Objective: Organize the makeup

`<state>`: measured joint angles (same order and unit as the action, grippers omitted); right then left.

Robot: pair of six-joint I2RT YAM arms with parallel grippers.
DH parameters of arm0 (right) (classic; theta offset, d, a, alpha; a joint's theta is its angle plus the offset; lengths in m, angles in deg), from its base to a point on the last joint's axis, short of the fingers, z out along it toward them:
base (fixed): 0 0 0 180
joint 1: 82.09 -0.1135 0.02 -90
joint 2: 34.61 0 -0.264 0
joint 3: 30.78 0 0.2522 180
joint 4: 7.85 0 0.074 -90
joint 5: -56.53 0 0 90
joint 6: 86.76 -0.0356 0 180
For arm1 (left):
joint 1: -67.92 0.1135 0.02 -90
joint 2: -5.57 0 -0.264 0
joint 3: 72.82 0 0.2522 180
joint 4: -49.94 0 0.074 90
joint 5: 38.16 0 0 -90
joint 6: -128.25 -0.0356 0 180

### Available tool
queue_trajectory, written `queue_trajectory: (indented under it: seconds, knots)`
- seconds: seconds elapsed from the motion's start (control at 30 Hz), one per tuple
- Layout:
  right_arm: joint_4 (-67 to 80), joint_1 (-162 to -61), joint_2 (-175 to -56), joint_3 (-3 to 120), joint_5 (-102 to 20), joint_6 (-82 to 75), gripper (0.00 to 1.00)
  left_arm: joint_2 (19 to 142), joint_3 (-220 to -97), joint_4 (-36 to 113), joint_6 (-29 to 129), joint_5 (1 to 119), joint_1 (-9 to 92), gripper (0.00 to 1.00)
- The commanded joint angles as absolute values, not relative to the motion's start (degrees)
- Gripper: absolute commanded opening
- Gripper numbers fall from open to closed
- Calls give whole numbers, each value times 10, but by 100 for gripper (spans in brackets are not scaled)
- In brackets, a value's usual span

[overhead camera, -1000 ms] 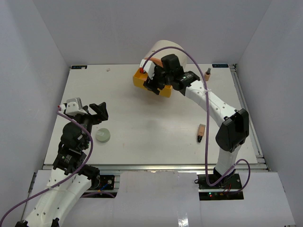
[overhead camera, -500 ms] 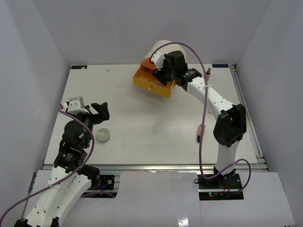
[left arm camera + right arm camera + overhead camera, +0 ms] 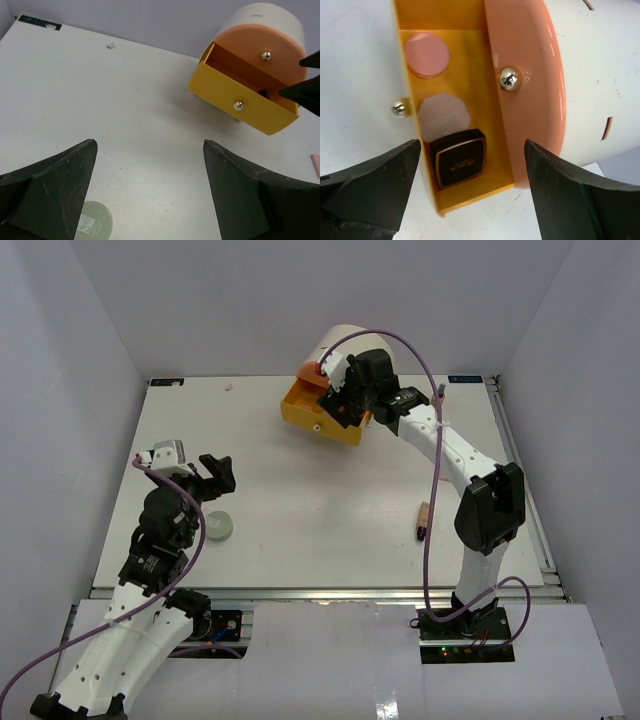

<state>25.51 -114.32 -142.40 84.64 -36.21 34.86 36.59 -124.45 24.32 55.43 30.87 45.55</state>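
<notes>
Left claw (image 3: 207,480), spread wide and empty, hangs near the pale green disc (image 3: 218,527), probably light, hard and slick, best pinched across its middle. Right claw (image 3: 470,170), equally wide, hangs over the yellow drawer (image 3: 318,418) containing the black square compact (image 3: 459,159). A tan bottle (image 3: 424,519) lies on the smooth white worktop (image 3: 300,500), walled on three sides.

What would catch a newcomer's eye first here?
The bright yellow drawer stands pulled out of the cream drum at the far side, with the right gripper open above it. Inside lie a black square compact, a pale faceted jar and a pink round piece. A pale green round item sits near the left gripper.
</notes>
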Motion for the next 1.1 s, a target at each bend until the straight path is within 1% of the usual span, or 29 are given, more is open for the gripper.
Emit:
queue_trajectory:
  seconds: [0.0, 0.07, 0.17, 0.23, 0.33, 0.37, 0.47, 0.6, 0.8, 0.97, 1.07]
  knots:
    - [266, -1142, -1308, 795, -503, 310, 90, 405, -1249, 224, 574, 318, 458, 98]
    - [276, -1142, -1262, 754, -571, 312, 90, 429, -1252, 215, 584, 332, 462, 98]
    - [278, -1141, -1189, 642, -709, 317, 90, 468, -1258, 201, 612, 377, 472, 97]
    - [269, -1142, -1151, 575, -768, 315, 90, 515, -1263, 183, 633, 410, 487, 96]
    - [223, -1134, -1087, 461, -778, 310, 90, 567, -1274, 141, 695, 441, 514, 96]
    - [190, -1121, -1067, 422, -780, 302, 90, 590, -1287, 126, 720, 438, 521, 96]
    - [122, -1069, -1038, 355, -827, 258, 90, 650, -1330, 35, 785, 419, 559, 97]
    - [105, -1041, -1024, 342, -844, 225, 90, 725, -1369, -53, 858, 368, 578, 98]
    - [87, -1041, -1002, 326, -844, 215, 90, 789, -1379, -114, 918, 352, 585, 98]
    - [94, -1040, -1003, 325, -846, 217, 90, 798, -1374, -133, 934, 322, 584, 98]
    - [95, -1040, -1002, 325, -852, 219, 90, 804, -1363, -128, 932, 322, 586, 98]
